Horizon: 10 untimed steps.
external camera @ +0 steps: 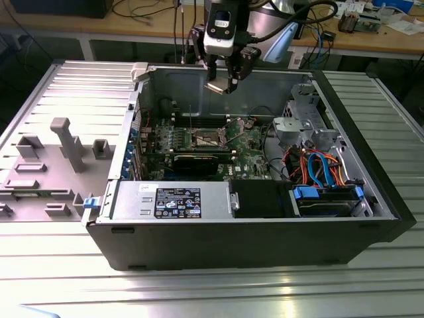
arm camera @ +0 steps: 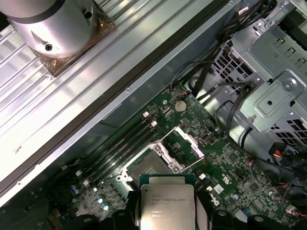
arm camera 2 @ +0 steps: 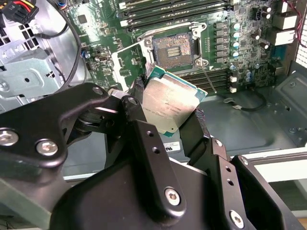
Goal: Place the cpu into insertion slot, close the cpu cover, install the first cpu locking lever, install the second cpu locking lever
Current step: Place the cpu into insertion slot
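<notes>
- One pincer (external camera: 222,83) pinches the cpu (arm camera 2: 168,103) by its edges between its fingers, above the open computer case (external camera: 265,245).
- Below the pincer, the insertion slot (arm camera 2: 173,48) lies bare, its cpu cover (arm camera 2: 128,50) swung up.

Hiding one corner of the cpu (arm camera 2: 169,106) behind black fingers (arm camera 2: 146,143); cropping it at the first wrist view's edge.

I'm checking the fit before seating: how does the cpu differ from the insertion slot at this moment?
The cpu has a dull silver top with a green edge; the insertion slot has a dark pin-grid centre inside a metal rim. The cpu is held in the claw, clear of the green board; the insertion slot sits fixed in that board, uncovered and vacant. Both are square.
</notes>
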{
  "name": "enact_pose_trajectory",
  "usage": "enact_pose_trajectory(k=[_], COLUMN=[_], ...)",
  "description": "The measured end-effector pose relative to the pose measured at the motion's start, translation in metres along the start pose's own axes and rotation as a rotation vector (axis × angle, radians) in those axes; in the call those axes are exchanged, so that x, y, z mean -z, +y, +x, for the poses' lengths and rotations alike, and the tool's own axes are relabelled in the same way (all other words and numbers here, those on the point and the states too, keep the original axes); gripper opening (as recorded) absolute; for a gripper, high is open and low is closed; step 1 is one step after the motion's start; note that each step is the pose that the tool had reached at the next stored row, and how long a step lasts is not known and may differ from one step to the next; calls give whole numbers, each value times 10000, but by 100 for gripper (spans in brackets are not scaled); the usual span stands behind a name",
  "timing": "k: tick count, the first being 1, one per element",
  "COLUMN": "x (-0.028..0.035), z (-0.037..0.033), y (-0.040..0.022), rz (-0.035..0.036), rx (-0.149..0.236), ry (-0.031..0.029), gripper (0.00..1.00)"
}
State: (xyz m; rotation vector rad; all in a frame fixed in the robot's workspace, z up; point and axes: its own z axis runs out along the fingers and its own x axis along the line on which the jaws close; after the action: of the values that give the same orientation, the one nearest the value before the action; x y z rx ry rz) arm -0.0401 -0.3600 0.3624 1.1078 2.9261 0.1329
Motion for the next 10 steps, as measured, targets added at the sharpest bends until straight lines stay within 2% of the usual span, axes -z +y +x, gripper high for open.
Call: enact_pose_trajectory(k=[10], x=[0], z=[19], y=[-18], rz=[-3], rx=[-311], ry=[-29], gripper=[55])
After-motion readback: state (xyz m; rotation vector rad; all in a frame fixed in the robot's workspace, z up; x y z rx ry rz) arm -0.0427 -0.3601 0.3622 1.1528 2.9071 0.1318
